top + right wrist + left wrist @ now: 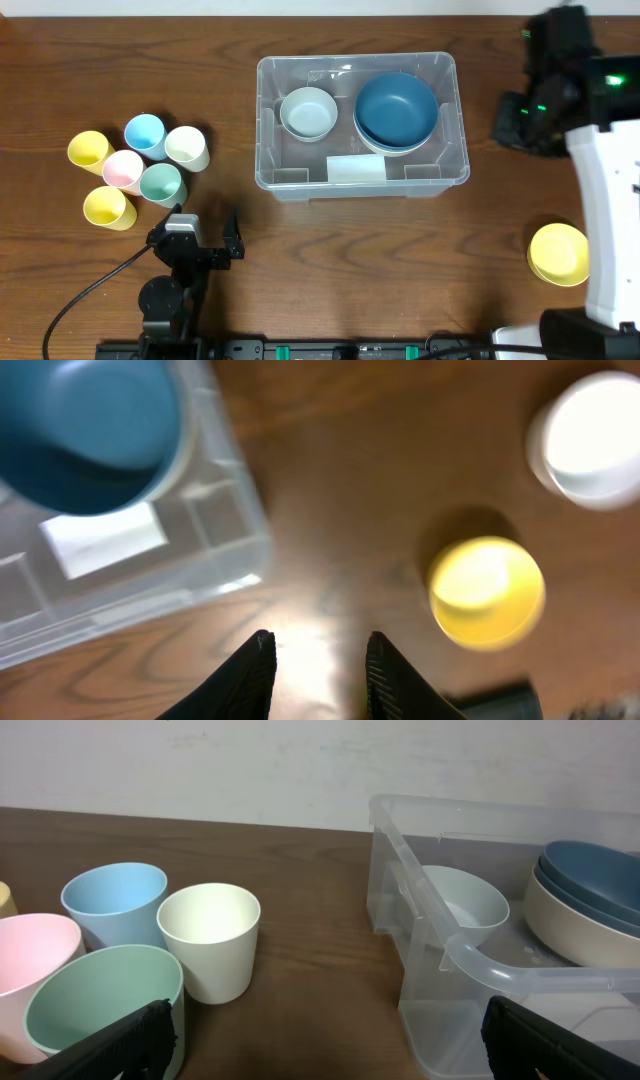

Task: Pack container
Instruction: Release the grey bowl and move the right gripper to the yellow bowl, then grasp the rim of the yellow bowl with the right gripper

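Packing is partway: container (pixel 290 165) sits mid-bench toward the far edge, bowls (pixel 397 108) inside. Left jaws gape wide by the cups (pixel 140 165); right jaws, part-open and empty, should next drop onto the yellow bowl (pixel 558 254).

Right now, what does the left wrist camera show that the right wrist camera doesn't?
Only the left wrist view: a cluster of cups on the table, namely the blue cup, cream cup, pink cup and green cup, plus a small pale bowl inside the container.
Only the right wrist view: a yellow bowl and a blurred white bowl on the table, and the container's white label.
Both: the clear container and the dark blue bowl in it.
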`<state>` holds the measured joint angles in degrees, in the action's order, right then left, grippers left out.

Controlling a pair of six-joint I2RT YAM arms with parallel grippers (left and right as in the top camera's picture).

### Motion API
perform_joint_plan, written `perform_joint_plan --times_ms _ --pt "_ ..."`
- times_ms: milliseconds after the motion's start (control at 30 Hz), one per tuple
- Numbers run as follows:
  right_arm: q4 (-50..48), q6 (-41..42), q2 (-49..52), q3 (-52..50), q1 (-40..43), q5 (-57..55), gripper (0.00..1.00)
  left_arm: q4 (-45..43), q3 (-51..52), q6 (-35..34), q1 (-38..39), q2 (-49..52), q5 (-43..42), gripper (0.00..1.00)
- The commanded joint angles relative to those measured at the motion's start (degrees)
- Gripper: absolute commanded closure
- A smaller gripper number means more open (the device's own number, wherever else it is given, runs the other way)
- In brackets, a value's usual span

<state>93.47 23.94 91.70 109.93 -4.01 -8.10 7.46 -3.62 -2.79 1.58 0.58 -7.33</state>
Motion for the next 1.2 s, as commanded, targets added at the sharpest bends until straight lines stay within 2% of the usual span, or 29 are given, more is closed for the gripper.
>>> perform_joint_plan --times_ms 0,133,400,667,900,1167 --pt "1.8 3.8 -5.7 -2.8 4.6 -2.0 0.68 1.7 0.9 0.5 -0.3 -0.3 -0.7 0.02" --pt "0.0 5.1 -12.7 -11.5 9.7 -2.9 0.68 1.7 0.9 0.5 -0.3 -0.3 -0.7 0.02" --pt "-13.1 6.9 -29.6 -39.9 21.2 -0.3 0.67 1.7 0.9 0.5 -0.3 -0.3 -0.7 0.02" --pt "-26.4 6.9 -32.7 -60.8 25.6 2.4 0.67 1.7 0.9 0.5 -0.3 -0.3 -0.7 0.02" --pt "-39.5 4.5 -28.8 -68.7 25.6 3.8 0.59 1.7 0.9 0.5 -0.3 -0.3 -0.7 0.02" --pt "-47.2 3.2 -22.0 -68.9 25.6 3.5 0.59 1.7 0.9 0.5 -0.3 -0.3 -0.7 0.02"
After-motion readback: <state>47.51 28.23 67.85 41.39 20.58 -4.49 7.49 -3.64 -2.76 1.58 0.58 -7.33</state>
